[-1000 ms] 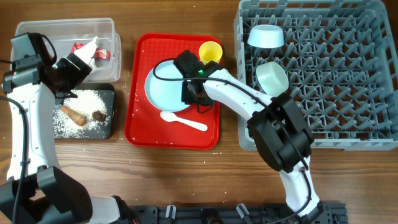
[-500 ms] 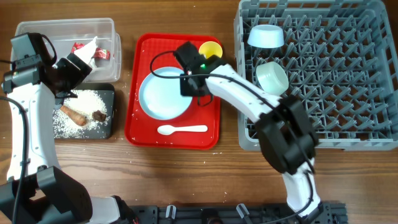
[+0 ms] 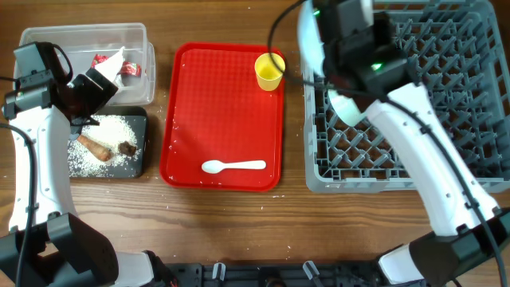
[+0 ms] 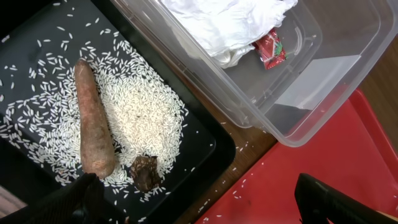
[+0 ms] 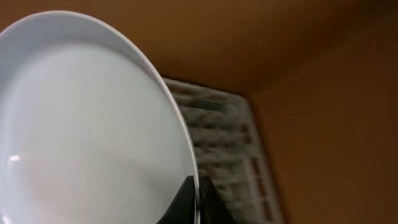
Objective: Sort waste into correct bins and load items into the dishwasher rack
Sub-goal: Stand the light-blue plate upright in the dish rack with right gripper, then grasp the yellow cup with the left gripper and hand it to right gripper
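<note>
- On the bench (image 3: 239,223), the tub (image 3: 32,36) sits far left, with the shallow tray (image 3: 144,143) just before it.
- The napkin (image 3: 111,60) and wrappers (image 3: 131,70) lie in the tub.
- The rice (image 3: 111,127), stub (image 3: 94,146) and lump (image 3: 127,147) lie in the shallow tray.
- The serving tray (image 3: 223,104) in the middle carries the cup (image 3: 269,72) at its far right corner and the spoon (image 3: 233,166) near its front edge.
- The rack (image 3: 478,119) stands at the right, with a bowl (image 3: 344,108) in it and the plate (image 3: 309,48) above its left edge.

A brown wooden table (image 3: 239,227) with visible grain spans the overhead view under soft, even light.
</note>
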Available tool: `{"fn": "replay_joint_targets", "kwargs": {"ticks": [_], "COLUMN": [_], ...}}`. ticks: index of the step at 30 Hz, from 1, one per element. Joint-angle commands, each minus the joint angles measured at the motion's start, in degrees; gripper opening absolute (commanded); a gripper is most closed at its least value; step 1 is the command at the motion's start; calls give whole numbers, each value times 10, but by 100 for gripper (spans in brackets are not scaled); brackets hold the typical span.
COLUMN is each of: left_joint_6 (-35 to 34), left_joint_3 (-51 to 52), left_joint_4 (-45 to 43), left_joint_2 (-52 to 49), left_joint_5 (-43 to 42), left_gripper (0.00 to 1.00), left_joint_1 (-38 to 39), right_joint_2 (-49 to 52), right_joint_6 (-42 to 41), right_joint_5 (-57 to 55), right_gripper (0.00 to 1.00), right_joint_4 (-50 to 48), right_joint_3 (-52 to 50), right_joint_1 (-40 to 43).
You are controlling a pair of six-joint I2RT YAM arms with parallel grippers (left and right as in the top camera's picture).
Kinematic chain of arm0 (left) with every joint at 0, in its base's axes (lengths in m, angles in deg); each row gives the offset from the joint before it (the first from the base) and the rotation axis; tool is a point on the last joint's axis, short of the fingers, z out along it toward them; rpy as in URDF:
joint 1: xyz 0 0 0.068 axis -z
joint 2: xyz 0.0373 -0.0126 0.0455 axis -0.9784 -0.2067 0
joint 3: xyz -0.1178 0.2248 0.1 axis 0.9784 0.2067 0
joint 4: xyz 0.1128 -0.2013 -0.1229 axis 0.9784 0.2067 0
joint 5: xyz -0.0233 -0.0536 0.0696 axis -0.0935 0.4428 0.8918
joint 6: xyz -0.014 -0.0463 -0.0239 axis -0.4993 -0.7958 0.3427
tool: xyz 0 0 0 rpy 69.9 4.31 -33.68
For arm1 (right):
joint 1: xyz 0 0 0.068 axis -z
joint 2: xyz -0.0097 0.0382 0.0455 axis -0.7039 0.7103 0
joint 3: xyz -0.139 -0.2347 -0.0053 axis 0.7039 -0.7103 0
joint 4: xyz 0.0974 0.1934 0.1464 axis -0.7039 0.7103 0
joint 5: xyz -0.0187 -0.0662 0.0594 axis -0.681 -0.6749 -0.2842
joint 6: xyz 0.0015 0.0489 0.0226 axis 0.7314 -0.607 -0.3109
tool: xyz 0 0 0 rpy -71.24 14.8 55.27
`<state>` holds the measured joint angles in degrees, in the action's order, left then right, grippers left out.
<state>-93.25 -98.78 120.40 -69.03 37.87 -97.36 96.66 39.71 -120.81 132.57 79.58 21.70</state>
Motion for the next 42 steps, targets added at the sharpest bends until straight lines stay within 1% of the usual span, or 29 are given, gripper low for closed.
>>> {"fn": "replay_joint_targets", "kwargs": {"ticks": [1, 3, 4, 5, 8, 9, 12, 15, 18, 20, 21, 22, 24, 25, 26, 27, 29, 31, 33, 34, 36, 37, 39, 42], "left_joint_6": [3, 3, 3, 3, 3, 3, 3, 3, 3, 3, 3, 3, 3, 3, 3, 3, 3, 3, 3, 3, 3, 3, 3, 3], "left_joint_3": [-5, -5, -5, -5, -5, -5, -5, -5, -5, -5, -5, -5, -5, -5, -5, -5, -5, -5, -5, -5, -5, -5, -5, -5], "left_joint_4": [-1, -1, -1, -1, -1, -1, -1, -2, -2, -1, -1, -1, -1, -1, -1, -1, -1, -1, -1, -1, -2, -2, -1, -1], "left_joint_2": [0, 0, 0, 0, 0, 0, 0, 0, 0, 0, 0, 0, 0, 0, 0, 0, 0, 0, 0, 0, 0, 0, 0, 0], "left_joint_5": [2, 2, 2, 2, 2, 2, 2, 2, 2, 2, 2, 2, 2, 2, 2, 2, 2, 2, 2, 2, 2, 2, 2, 2], "left_gripper": [100, 100, 100, 100, 100, 100, 100, 100, 100, 100, 100, 100, 100, 100, 100, 100, 100, 100, 100, 100, 100, 100, 100, 100], "left_joint_1": [-1, -1, -1, -1, -1, -1, -1, -1, -1, -1, -1, -1, -1, -1, -1, -1, -1, -1, -1, -1, -1, -1, -1, -1], "right_joint_2": [2, 7, 11, 15, 46, 64, 92, 127, 160, 174, 174, 172, 167, 163, 156, 145, 109, 64, 21, -7, -30, -34, -28, -24], "right_joint_6": [145, 178, 216, 237, 265, 290, 295, 325, 335, 316, 301, 287, 260, 250, 231, 210, 170, 103, 43, -20, -94, -108, -108, -108], "right_joint_5": [-57, -47, -12, 15, 48, 48, 54, 89, 89, 101, 114, 126, 132, 134, 135, 135, 155, 211, 315, 416, 549, 621, 699, 704], "right_gripper": [4, 4, 4, 4, 4, 4, 4, 4, 4, 14, 26, 33, 53, 69, 82, 100, 100, 100, 100, 100, 100, 100, 100, 100], "right_joint_4": [-15, -30, -37, -41, -59, -72, -114, -148, -154, -154, -154, -155, -157, -157, -157, -156, -150, -127, -90, -61, -29, -3, 52, 122], "right_joint_3": [-7, -8, -10, -12, -12, -12, -12, -12, -12, -12, -12, -12, -12, -12, -11, -10, -10, -10, -10, -11, -11, -11, -13, -13], "right_joint_1": [78, 113, 140, 159, 198, 205, 207, 207, 207, 206, 206, 206, 206, 206, 206, 206, 206, 204, 204, 204, 204, 204, 204, 204]}}
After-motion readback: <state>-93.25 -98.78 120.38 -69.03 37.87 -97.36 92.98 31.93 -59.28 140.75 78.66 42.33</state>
